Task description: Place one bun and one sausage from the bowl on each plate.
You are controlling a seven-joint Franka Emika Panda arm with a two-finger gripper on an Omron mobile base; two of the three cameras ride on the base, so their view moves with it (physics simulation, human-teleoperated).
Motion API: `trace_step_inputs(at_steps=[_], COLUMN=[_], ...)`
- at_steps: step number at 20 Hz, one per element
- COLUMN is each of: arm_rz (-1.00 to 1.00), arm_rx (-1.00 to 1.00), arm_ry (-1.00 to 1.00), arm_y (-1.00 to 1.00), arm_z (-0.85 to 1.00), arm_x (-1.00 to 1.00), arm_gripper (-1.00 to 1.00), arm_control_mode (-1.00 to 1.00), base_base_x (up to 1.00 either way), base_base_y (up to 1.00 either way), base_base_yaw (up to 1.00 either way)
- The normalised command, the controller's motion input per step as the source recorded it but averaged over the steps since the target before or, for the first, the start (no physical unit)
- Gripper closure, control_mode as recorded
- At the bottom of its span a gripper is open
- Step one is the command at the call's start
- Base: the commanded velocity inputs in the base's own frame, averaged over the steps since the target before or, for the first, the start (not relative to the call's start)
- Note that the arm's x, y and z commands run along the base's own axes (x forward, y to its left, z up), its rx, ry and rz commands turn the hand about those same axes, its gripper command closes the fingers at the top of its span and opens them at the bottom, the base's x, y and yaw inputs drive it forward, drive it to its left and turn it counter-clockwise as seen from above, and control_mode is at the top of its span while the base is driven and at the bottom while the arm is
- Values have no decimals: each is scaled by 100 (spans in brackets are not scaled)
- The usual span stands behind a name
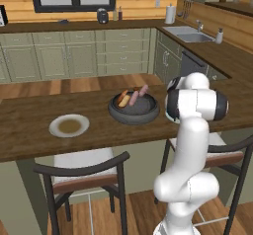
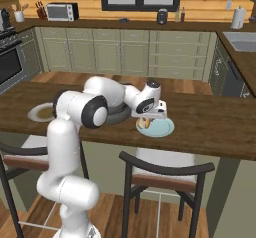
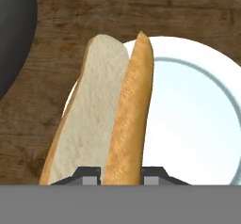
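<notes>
Kitchen, wooden worktop [image 1: 29,125] with chairs on the near side. Dark bowl [image 1: 134,109] mid-worktop, holding sausages [image 1: 139,94] and a bun. White plate [image 1: 69,125] with a brown centre left of it. Pale blue plate [image 2: 159,128] right of the bowl. Hand [image 3: 121,175] closed on a split bun [image 3: 110,119], over that plate's left edge.

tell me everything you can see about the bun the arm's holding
The bun is a long split roll: golden-brown crust on one half, pale, crumbly cut face on the other, tapering to rounded tips. The gripper has its jaws shut on the crusted half's near end. It hangs over the edge of the pale blue-white plate on the wooden counter, beside the dark bowl. Whether it touches the plate cannot be told.
</notes>
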Motion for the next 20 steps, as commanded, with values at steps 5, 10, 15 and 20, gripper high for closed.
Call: trace_step_inputs(at_steps=[5, 10, 15, 20], arm_rz=[0, 0, -3, -10], arm_rx=[0, 1, 0, 0], arm_ry=[0, 0, -6, -12], arm_y=[-4, -9, 14, 59], arm_z=[-7, 6, 45, 44], arm_x=[10, 27, 0, 1], arm_gripper=[-100, -100, -100, -100], arm_control_mode=[-100, -100, -100, -100], base_base_x=[0, 0, 0, 0], base_base_y=[0, 0, 0, 0], base_base_yaw=[0, 0, 0, 0])
